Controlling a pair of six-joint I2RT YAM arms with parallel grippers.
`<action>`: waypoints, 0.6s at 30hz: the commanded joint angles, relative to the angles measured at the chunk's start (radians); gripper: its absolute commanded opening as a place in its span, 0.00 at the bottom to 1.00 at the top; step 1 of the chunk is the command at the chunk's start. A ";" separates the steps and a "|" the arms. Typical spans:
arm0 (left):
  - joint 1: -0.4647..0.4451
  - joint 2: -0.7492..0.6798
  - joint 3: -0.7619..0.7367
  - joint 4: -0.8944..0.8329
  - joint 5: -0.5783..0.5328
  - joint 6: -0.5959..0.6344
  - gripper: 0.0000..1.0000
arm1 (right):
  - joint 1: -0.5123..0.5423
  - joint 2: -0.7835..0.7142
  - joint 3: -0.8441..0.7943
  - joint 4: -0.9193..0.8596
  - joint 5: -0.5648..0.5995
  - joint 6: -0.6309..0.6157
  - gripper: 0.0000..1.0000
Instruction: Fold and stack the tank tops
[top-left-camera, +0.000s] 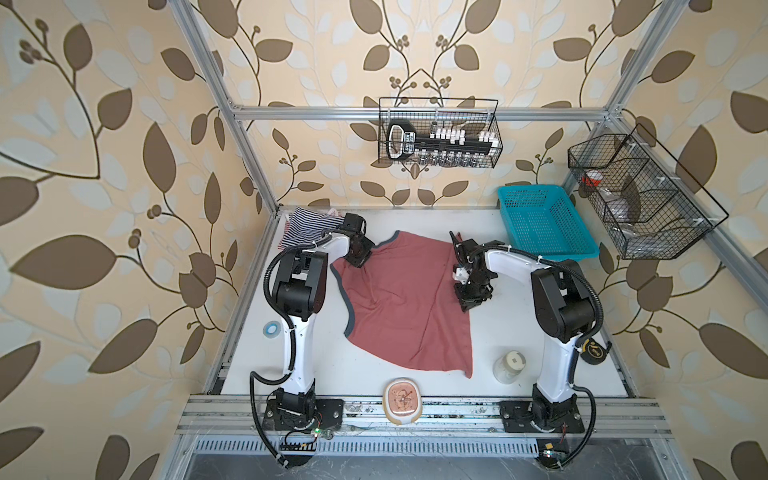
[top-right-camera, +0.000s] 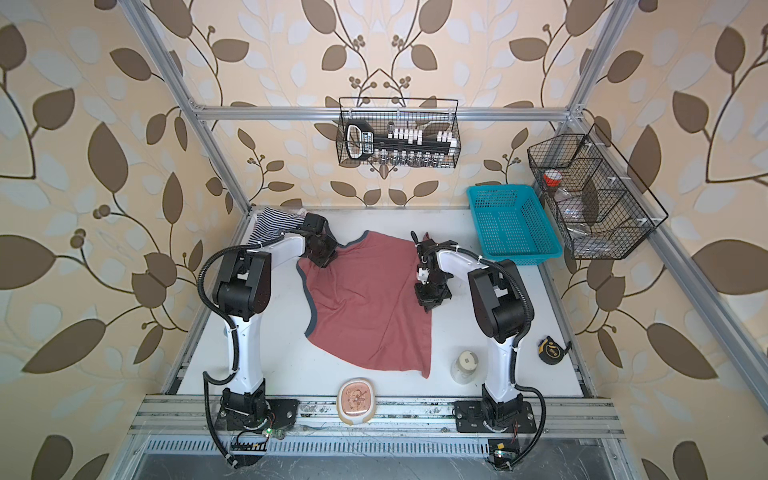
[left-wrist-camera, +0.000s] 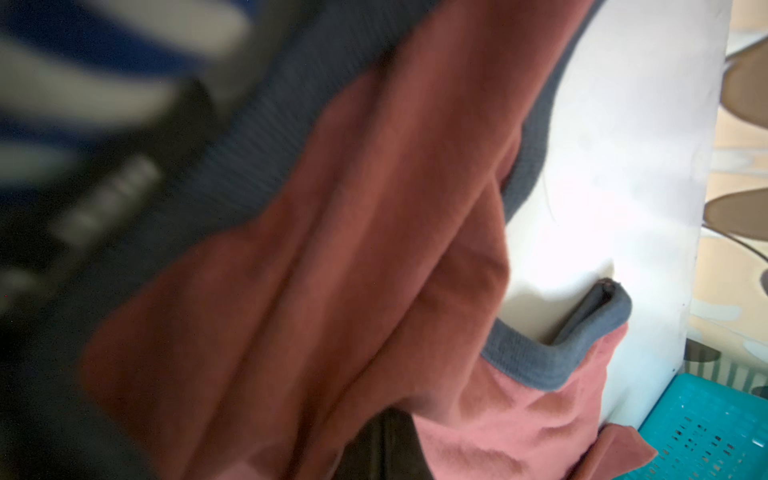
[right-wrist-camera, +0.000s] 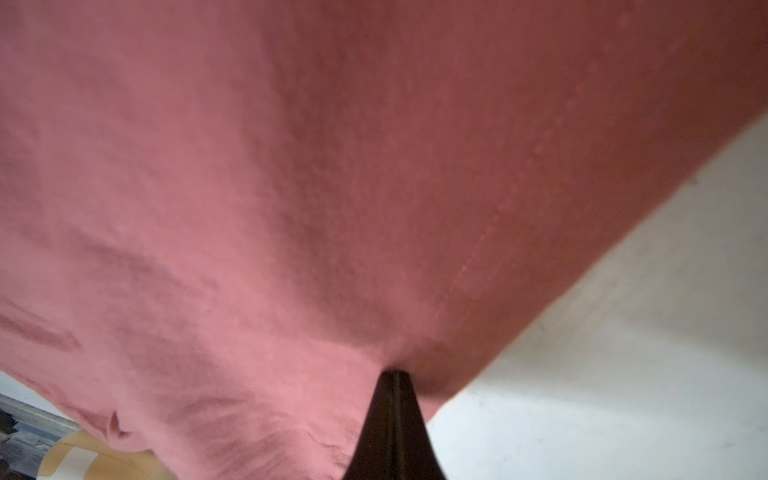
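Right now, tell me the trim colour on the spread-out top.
Slate blue-grey trim on the dusty red top, clearest in the left wrist view.

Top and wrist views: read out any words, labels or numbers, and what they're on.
Nothing legible.
Black tool hanging at back: label too small.
Tape measure: yellow badge too small.
Jar lid: square sticker too small.
Black casing, left wrist view: pale marks, blurred.
Red tank top: no print showing.
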 joint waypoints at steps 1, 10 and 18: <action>0.054 0.018 0.003 -0.050 -0.050 -0.006 0.00 | -0.035 0.075 -0.024 -0.012 0.107 -0.018 0.00; 0.107 -0.002 -0.022 -0.032 -0.030 -0.013 0.00 | -0.136 0.062 -0.021 -0.076 0.217 -0.027 0.00; 0.115 -0.052 -0.103 0.006 -0.018 -0.026 0.00 | -0.177 0.082 0.023 -0.159 0.343 0.013 0.00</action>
